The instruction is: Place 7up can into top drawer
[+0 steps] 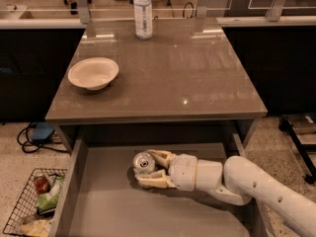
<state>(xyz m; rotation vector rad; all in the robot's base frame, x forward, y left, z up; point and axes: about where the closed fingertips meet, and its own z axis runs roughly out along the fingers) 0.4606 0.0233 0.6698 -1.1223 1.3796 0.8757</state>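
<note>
The can is a thin-walled aluminium thing. Judged empty or full, it is light either way, stiff along its height but easy to dent if squeezed hard across the middle. Its skin is smooth and likely slippery, so a firm but not crushing hold on opposite sides of the body, about mid-height, suits it best; the rim and pull-tab end give nothing to grip.

That is the hold the tool has now. Its two pale fingers are closed to the width of the can, one on the far side and one on the near side, with the can clamped between them near their tips. The can's pull-tab end shows, turned up toward the camera. The white arm reaches in from the right.

Tool and can are low inside the open drawer, over the back middle of its floor. A shadow lies just under the can, but whether it touches the floor I cannot tell.

Above and beyond the tool is the surface, with a bowl up to the left and a bottle far beyond. A basket sits on the ground well to the left, outside the drawer.
</note>
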